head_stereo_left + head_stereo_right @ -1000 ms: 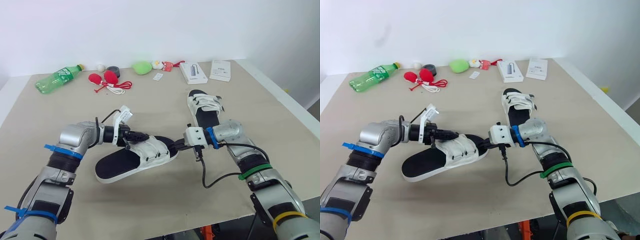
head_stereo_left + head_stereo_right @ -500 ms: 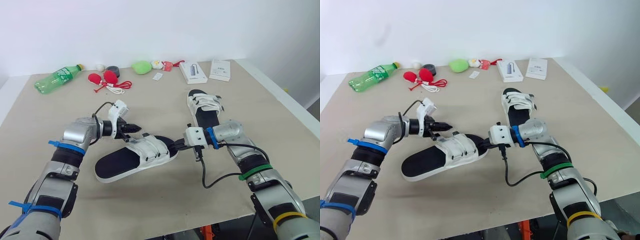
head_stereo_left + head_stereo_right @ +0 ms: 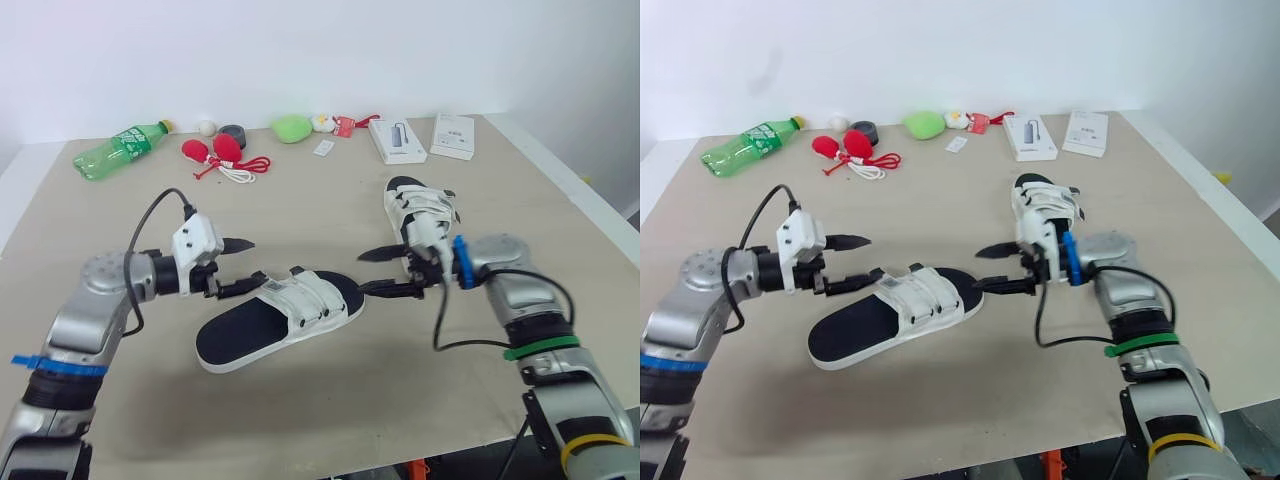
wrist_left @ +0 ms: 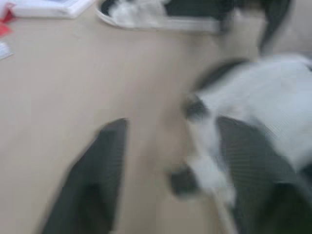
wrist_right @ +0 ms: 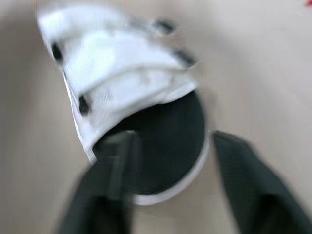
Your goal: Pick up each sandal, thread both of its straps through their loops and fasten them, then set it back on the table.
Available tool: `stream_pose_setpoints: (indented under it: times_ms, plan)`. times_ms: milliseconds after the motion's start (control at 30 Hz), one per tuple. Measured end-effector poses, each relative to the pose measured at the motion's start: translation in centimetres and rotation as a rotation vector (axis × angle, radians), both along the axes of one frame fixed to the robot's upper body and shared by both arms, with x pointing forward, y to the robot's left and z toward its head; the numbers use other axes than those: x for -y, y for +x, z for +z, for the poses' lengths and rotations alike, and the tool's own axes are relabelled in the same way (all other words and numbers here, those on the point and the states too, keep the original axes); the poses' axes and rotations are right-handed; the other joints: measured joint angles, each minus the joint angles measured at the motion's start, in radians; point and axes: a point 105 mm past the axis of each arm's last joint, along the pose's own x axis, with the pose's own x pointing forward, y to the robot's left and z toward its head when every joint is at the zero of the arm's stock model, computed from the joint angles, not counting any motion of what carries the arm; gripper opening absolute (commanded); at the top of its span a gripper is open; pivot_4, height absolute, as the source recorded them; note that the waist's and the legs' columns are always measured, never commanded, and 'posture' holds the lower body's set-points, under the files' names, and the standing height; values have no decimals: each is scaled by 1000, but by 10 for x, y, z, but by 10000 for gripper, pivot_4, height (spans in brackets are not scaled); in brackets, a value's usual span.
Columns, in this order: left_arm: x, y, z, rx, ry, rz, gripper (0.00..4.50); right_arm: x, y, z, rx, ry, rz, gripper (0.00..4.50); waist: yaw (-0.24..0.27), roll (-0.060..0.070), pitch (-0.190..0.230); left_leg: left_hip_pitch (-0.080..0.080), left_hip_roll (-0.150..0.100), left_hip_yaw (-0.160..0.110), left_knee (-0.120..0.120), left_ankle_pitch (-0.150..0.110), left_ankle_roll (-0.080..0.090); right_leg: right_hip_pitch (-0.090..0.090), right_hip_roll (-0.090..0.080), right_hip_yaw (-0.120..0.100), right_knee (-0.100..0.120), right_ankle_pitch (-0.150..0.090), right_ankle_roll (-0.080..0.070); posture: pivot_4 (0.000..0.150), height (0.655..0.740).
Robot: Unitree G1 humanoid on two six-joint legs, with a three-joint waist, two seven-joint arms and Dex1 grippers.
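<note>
Beige table [image 3: 330, 400], white wall behind. Far sandal [image 3: 420, 205] has its heel end hidden behind the right wrist. Near sandal [image 3: 280, 315] lies flat mid-table, with a black footbed and two white padded straps. Left gripper [image 3: 258, 260] is spread wide beside the straps; whether it touches them is unclear. Right gripper [image 3: 361, 272] is also released, just off the toe. Two flat white boxes [image 3: 395, 140] at the far edge, closed.

both arms are bending at the elbows and pointing inward, toward each other. the left gripper [image 3: 256, 260] is holding its two black fingers spread wide, one above the other, and gripping nothing. the right gripper [image 3: 362, 271] is facing it, well apart, with its fingers likewise spread and empty.
</note>
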Motion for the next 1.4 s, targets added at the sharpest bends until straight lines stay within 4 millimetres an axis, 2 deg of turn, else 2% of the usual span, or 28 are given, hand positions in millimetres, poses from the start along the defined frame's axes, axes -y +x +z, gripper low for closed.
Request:
stream_pose_setpoints:
  times_ms: [33,100,167,267,433,733,1033,1167,1200,1233,1267,1300,1333,1400]
  plan:
    - [-1,-4,1,10,6,-8,45000,3,-3,7,-19,29,-1,44406,1,0,0,0,0,0,0,0,1,0,0,0,0,0,0,1500,7400]
    - [-6,-16,2,25,33,-28,45000,13,-10,20,-51,77,4,44406,2,0,0,1,0,1,0,-2,3,1,1,0,0,-1,0,1500,7400]
    - [-5,-22,0,38,52,-51,45000,13,-14,24,-61,95,20,44406,1,0,0,1,0,1,0,-2,3,0,1,0,0,-1,0,1500,7400]
    - [3,-34,-10,76,118,-125,45000,11,-23,26,-78,103,56,44406,0,0,0,2,0,1,1,-2,3,1,2,-1,0,-1,-1,1500,7400]
    - [14,-36,-19,124,165,-167,45000,9,-28,22,-63,100,72,44406,1,0,0,2,0,2,2,-2,3,1,2,0,0,0,0,1500,7400]
    - [24,-19,-37,141,185,-107,45000,5,-29,19,-55,109,66,44406,1,0,0,2,0,2,3,-2,3,1,3,0,0,0,0,1500,7400]
    - [36,3,-39,143,139,-66,45000,-1,-38,23,-48,118,103,44406,1,0,0,1,0,2,6,-2,4,2,3,1,0,1,1,1500,7400]
    - [40,4,-43,113,120,-71,34091,-2,-39,22,-42,118,98,45000,1,0,0,1,0,2,8,-3,5,3,3,1,1,1,1,1500,7400]
    - [41,3,-44,107,122,-76,29058,-1,-39,21,-41,118,96,45000,1,0,0,1,0,2,8,-3,5,3,3,1,1,1,1,1500,7400]
    - [42,3,-46,102,125,-81,26660,-1,-39,21,-32,116,97,45000,1,0,0,1,0,2,9,-3,5,3,3,1,1,2,1,1500,7400]
    - [42,3,-47,96,125,-75,19639,-2,-39,22,-8,115,102,45000,1,0,0,2,0,2,9,-3,5,3,3,1,2,2,1,1500,7400]
    - [41,4,-46,97,126,-69,14725,-2,-39,23,0,115,104,45000,1,0,0,2,0,2,10,-3,5,3,4,1,2,3,1,1500,7400]
    - [41,5,-46,97,126,-68,14725,-2,-39,23,2,114,104,45000,1,0,0,2,0,2,10,-3,5,3,4,1,2,3,1,1500,7400]
    - [40,8,-44,101,123,-44,7700,-2,-39,23,16,115,107,45000,1,0,0,2,0,2,10,-3,5,3,3,1,2,3,1,1500,7400]
